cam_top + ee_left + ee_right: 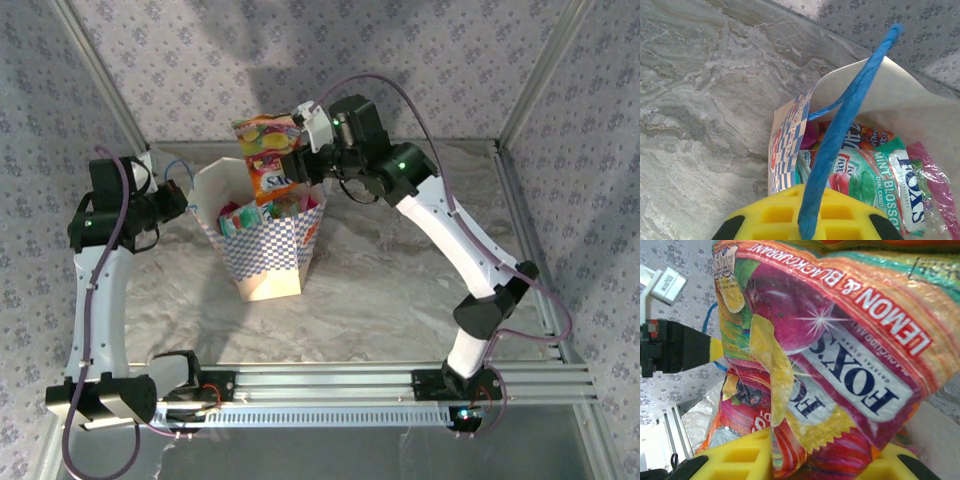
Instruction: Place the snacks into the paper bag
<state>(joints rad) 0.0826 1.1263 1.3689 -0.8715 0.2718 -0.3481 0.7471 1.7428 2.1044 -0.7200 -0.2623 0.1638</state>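
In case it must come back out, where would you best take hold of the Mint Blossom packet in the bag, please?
Probably its upper edge, coming from above: the Mint Blossom packet lies flat on the other packets, and the paper bag's walls block every side but the mouth.

Both arms raised, both tools gripping.
Your left arm (98, 300) stands steep, left tool (186, 203) pinched fully shut; your right arm (455, 240) stretches leftward, right tool (297, 165) clamped partway, held high.

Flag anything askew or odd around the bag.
The paper bag has its mouth stretched out of shape toward the left gripper, which is shut on a blue handle. The right gripper holds a crumpled multicoloured packet above it.
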